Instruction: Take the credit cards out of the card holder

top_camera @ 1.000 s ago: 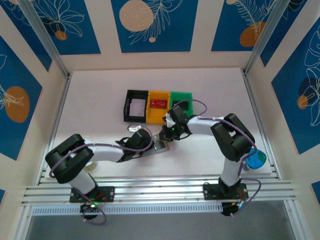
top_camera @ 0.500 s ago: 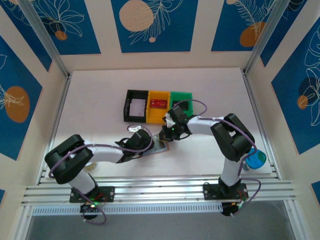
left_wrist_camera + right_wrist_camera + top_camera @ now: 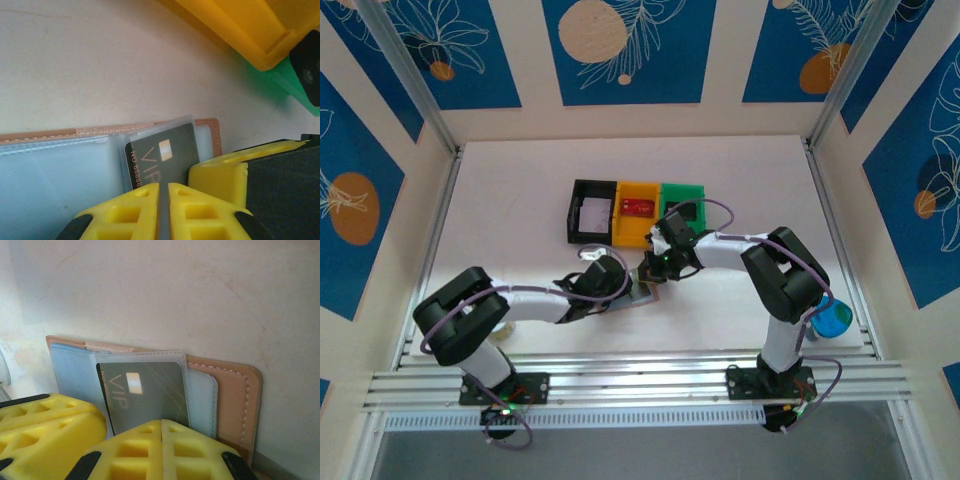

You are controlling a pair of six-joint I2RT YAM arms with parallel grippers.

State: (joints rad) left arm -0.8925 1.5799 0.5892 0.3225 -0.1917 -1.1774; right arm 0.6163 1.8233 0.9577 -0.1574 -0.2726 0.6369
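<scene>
Left pincer (image 3: pixel 159 192) is a slit open over the dark VIP card (image 3: pixel 175 150). Right pincer (image 3: pixel 161 427), pressed together, seems to pin the card holder (image 3: pixel 232 390). I'd slide the card straight out slowly, keeping the holder flat on the tabletop (image 3: pixel 100 60).

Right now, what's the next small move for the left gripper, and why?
Probably drag the VIP card toward the left gripper, out of its clear pocket. The gripper's nearly shut tips sit at the card's near edge, the card is mostly sleeved, and the shut right gripper appears to pin the card holder.

The left pincer (image 3: pixel 163 200), a slit apart, overlaps the dark VIP card (image 3: pixel 167 152).
</scene>
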